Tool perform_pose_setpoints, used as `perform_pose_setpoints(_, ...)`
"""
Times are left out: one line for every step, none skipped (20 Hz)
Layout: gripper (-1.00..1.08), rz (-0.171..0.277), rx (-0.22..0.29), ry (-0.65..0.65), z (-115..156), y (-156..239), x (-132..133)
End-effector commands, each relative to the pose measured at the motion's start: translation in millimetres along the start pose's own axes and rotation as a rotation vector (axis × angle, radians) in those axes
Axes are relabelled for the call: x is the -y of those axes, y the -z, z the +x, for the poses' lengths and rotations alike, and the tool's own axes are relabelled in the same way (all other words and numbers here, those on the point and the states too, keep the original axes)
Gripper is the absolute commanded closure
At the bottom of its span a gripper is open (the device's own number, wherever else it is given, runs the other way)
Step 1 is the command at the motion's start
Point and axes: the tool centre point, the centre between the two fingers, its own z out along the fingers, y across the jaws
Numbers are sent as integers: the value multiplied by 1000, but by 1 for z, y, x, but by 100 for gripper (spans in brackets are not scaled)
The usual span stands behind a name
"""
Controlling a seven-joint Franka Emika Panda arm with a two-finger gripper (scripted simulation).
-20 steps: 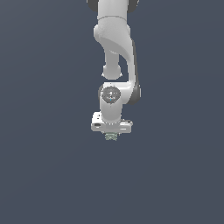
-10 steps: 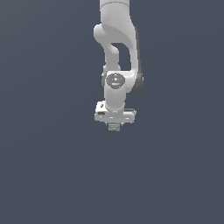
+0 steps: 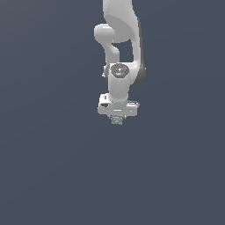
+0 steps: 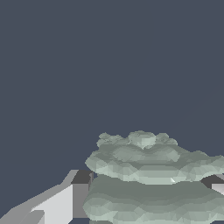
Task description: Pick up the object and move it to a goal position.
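Fingers [image 3: 117, 119] are pinching the object [image 3: 117, 120], a small pale grey-green ridged block, w/ one finger [image 4: 65, 199] tight on one flank and the other finger tip just showing at the opposite flank in the wrist view. Object sits directly between my fingertips, poking out just below the white hand, much narrower than it. I hold it across its ridged sides bc that's the narrow way and the coils give the pads smth to bite on; pointing straight down keeps it hanging under the wrist, not levering sideways.

No container anywhere in either view, nothing holds anything except my fingers. Around and below them only flat dark grey-blue; can't tell from these views whether that's a table or how far under the object it lies, no shadow or edge to judge by. No goal marker visible either.

My guess: pick part is done, carry to goal is what's left. Main risk: the small block slipping if the grip loosens.
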Motion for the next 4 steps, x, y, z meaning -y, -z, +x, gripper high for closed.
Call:
perform_pose_setpoints(108, 0, 0, 0, -4, 3, 1)
perform_pose_setpoints(108, 0, 0, 0, -5, 3, 2)
perform_pose_setpoints(108, 0, 0, 0, -5, 4, 2)
perform_pose_setpoints(108, 0, 0, 0, -5, 4, 2)
